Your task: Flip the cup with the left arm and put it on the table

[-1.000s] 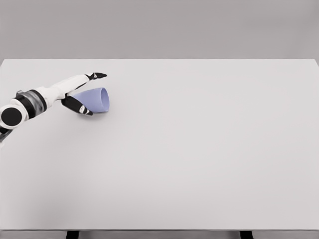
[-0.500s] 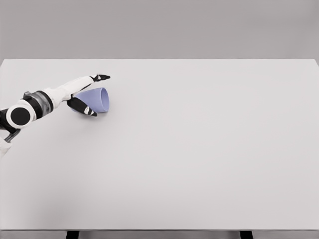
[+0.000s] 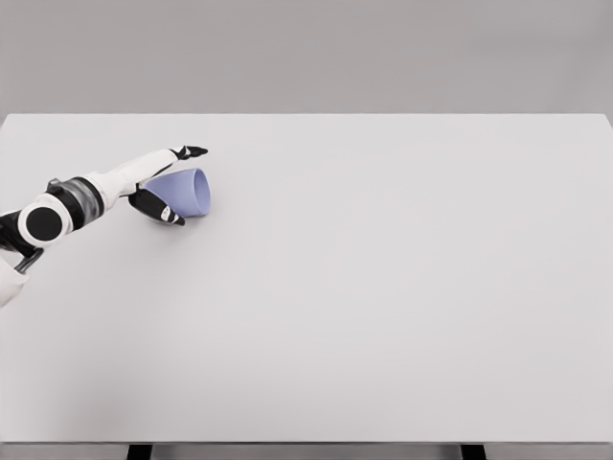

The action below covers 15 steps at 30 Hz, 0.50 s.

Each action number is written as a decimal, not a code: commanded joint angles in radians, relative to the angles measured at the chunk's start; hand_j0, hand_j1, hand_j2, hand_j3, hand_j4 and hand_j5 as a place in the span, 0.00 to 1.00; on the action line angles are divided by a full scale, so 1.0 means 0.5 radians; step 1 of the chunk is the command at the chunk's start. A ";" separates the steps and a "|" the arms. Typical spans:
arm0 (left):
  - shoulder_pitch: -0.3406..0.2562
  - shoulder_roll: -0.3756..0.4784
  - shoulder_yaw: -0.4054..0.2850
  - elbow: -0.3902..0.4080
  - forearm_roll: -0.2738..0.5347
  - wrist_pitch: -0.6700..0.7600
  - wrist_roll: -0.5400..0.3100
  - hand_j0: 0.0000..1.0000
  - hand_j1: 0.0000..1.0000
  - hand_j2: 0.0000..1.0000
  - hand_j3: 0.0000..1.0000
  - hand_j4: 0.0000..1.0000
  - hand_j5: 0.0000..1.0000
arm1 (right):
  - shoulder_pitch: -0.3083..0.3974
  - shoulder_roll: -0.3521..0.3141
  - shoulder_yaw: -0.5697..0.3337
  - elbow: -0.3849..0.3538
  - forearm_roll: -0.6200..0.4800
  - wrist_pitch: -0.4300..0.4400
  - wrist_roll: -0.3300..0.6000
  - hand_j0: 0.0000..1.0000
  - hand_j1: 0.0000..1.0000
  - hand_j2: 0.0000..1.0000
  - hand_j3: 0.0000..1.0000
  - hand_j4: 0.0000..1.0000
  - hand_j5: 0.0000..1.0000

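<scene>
A pale blue cup (image 3: 192, 195) lies on its side on the white table (image 3: 383, 287), at the far left, with its mouth facing right. My left hand (image 3: 183, 185) reaches in from the left and straddles the cup's base end. Its long fingers (image 3: 189, 151) stretch out straight above the cup, and the thumb (image 3: 163, 213) lies along the near side below it. The fingers are spread, not curled onto the cup. The cup rests on the table. My right arm does not show.
The table's front edge runs along the bottom of the picture and its far edge meets a grey wall. Nothing else stands on the table.
My left forearm has slid a little forward and to the right, bringing the hand slightly further around the cup. The cup has not moved.
</scene>
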 commanded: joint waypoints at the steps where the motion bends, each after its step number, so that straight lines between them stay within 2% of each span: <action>1: -0.003 -0.021 0.002 0.020 -0.013 -0.001 0.002 1.00 1.00 1.00 1.00 1.00 1.00 | 0.000 0.000 0.000 0.000 0.000 0.000 -0.002 1.00 1.00 1.00 1.00 1.00 1.00; 15: -0.003 -0.036 -0.020 0.050 -0.023 0.002 0.002 1.00 1.00 1.00 1.00 1.00 1.00 | 0.000 0.000 0.000 0.000 0.000 0.000 0.001 1.00 1.00 1.00 1.00 1.00 1.00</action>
